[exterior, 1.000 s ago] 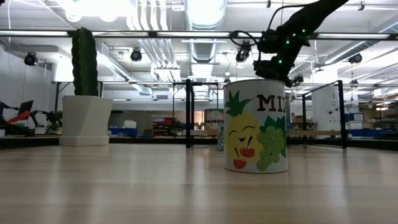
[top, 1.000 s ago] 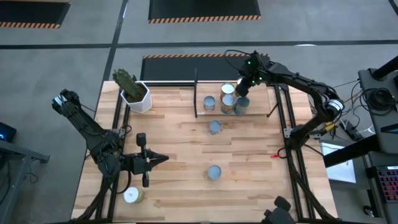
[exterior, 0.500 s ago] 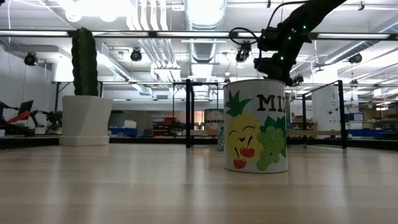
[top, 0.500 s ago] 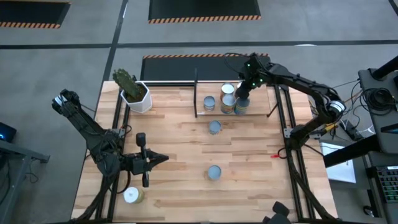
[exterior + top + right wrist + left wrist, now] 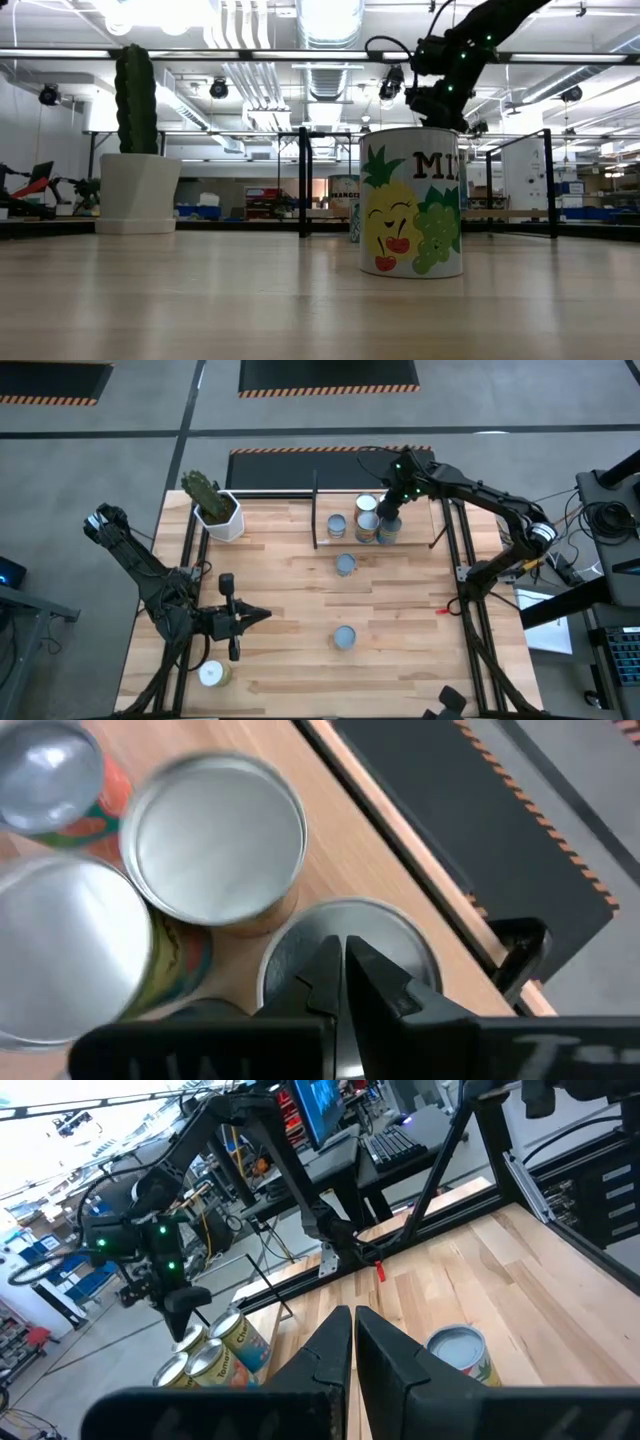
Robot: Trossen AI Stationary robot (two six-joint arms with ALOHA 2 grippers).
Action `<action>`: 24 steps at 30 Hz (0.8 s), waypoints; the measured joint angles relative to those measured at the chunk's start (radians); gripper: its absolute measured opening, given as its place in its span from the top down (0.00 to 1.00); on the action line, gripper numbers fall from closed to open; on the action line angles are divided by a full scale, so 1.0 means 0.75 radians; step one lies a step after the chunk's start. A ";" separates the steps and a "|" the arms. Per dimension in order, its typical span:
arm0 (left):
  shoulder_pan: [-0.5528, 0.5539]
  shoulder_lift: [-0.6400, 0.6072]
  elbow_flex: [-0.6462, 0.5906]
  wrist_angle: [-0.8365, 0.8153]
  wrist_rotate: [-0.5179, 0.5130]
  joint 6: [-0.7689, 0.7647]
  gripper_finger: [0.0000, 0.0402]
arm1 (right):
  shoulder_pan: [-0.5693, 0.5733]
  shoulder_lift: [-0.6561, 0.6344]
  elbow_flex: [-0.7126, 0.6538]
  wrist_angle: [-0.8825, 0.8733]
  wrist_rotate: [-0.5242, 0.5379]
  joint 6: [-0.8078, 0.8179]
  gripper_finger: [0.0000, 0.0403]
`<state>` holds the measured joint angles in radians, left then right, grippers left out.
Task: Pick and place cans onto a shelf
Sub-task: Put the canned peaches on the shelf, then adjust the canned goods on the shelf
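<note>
The shelf (image 5: 420, 525) stands at the table's far edge, right of the middle, and several cans (image 5: 367, 525) stand on it in a cluster. My right gripper (image 5: 389, 510) is shut and empty above the cluster. In the right wrist view it hovers (image 5: 340, 965) over one silvery can top (image 5: 390, 945), with other cans (image 5: 215, 840) beside it. One can (image 5: 345, 564) stands on the table in front of the shelf. Another (image 5: 344, 637) stands nearer the front. A white-topped can (image 5: 210, 674) stands at the near left. My left gripper (image 5: 255, 615) is shut and empty at the near left.
A white pot with a cactus (image 5: 216, 512) stands at the far left corner. The fruit-labelled can (image 5: 412, 205) fills the middle of the low view. The shelf's black posts (image 5: 315, 510) rise beside the cans. Black arm frames run along both table sides.
My right gripper has risen a little above the cans on the shelf, staying shut. The cans have kept their places.
</note>
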<state>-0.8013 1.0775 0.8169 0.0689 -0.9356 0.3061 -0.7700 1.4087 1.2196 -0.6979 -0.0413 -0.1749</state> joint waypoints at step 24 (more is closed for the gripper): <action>0.000 0.000 0.007 -0.001 0.002 0.000 1.00 | 0.207 -0.345 -0.139 -0.231 -0.225 0.133 0.98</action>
<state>-0.8013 1.0775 0.8223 0.0681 -0.9344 0.3061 -0.6145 1.1502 1.1155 -0.8709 -0.2101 -0.0755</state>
